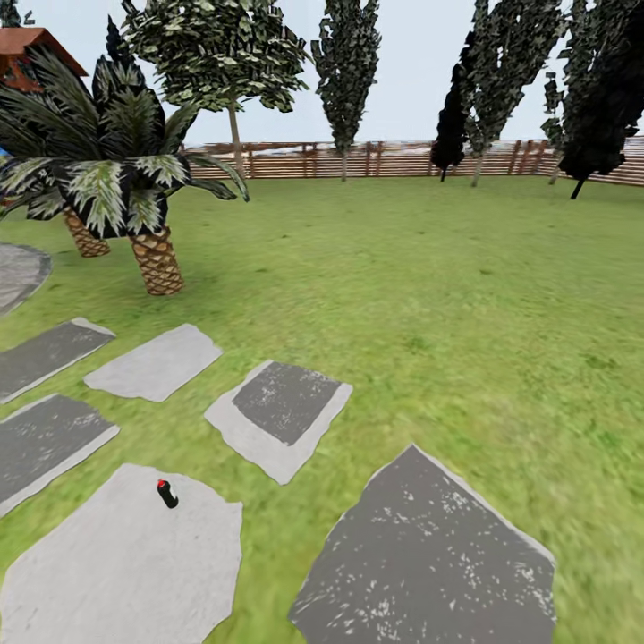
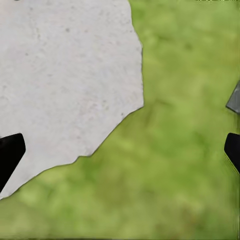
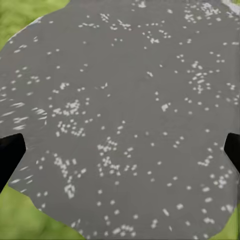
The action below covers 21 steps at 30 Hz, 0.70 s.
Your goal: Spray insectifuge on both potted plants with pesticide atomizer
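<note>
Standing on a pale grey stepping slab [image 1: 125, 563] at about seven o'clock in the head view is a small dark bottle with a red cap [image 1: 166, 494] (whether this is the pesticide atomizer cannot be told at this size). More slabs, pale and dark, spread across the green lawn [image 1: 465, 295] of the garden, with a large speckled dark slab [image 1: 429, 563] at five o'clock. A scaly-trunked palm [image 1: 125, 197] stands at ten o'clock, and a brown slatted fence [image 1: 394, 159] runs along twelve o'clock behind tall trees.

The left gripper [image 2: 120, 150] hangs over the pale slab's edge and grass, fingers spread wide, holding nothing. The right gripper [image 3: 120, 152] hangs over the speckled dark slab, equally wide and empty.
</note>
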Motion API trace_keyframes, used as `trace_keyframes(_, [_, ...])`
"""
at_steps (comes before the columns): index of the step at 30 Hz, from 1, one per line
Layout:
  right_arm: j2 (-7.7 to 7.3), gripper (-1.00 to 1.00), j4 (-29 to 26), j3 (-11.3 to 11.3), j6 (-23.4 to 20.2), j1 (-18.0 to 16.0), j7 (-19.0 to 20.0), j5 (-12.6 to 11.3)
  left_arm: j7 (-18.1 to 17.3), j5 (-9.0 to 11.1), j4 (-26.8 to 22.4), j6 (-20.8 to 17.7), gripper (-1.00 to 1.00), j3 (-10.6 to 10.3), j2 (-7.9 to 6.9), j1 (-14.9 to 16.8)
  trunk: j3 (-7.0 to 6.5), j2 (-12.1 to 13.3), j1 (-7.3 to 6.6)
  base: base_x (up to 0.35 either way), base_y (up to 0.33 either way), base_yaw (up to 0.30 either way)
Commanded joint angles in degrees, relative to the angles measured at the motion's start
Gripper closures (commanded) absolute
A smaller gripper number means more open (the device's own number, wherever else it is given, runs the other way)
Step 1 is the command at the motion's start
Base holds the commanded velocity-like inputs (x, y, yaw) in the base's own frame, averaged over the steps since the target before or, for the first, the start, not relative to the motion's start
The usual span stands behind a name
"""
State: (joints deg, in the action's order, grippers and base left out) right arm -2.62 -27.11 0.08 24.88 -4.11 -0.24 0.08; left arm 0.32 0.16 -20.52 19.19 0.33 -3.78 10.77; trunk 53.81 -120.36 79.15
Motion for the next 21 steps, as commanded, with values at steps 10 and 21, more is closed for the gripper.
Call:
trace_keyframes(10, [0.01,-1.0,0.0,0.0,0.2,0.0,0.0,0.0,0.1,0.0,0.0,0.2,-1.0,0.1,0.0,0.0,0.04,0.0,0.0,0.105,-0.269,0.278])
trace_keyframes(21, [0.01,-1.0,0.0,0.0,0.2,0.0,0.0,0.0,0.3,0.2,0.0,0.2,-1.0,4.0,-0.47,0.0,0.04,0.0,0.0,0.143,-0.269,0.278])
